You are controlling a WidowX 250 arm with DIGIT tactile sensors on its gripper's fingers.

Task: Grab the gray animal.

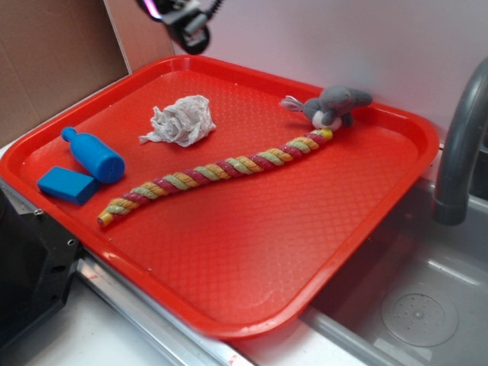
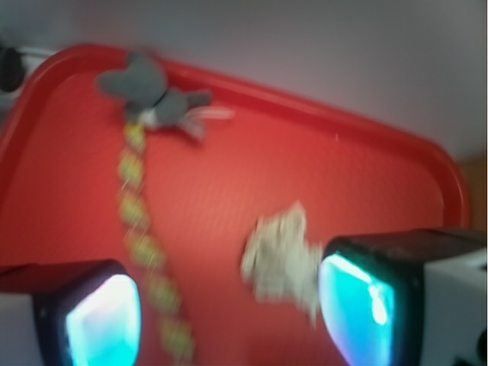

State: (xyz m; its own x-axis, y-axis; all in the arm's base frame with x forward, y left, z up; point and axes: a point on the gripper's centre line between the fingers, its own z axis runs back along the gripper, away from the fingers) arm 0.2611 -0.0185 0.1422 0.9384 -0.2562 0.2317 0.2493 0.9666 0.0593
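Overhead, the gripper (image 2: 229, 313) is held wide with nothing between its fingers (image 2: 103, 316); the gray animal (image 1: 332, 107) is seen well beyond it, touching the rope (image 1: 217, 171).

Even, bright light fills the exterior view, leaving soft glare on the red tray (image 1: 252, 252) and faint shadows, while the wrist view is heavily blurred (motion smear throughout), its gripper fingers (image 2: 103, 320) glowing cyan, the rope (image 2: 145, 244) indistinct.
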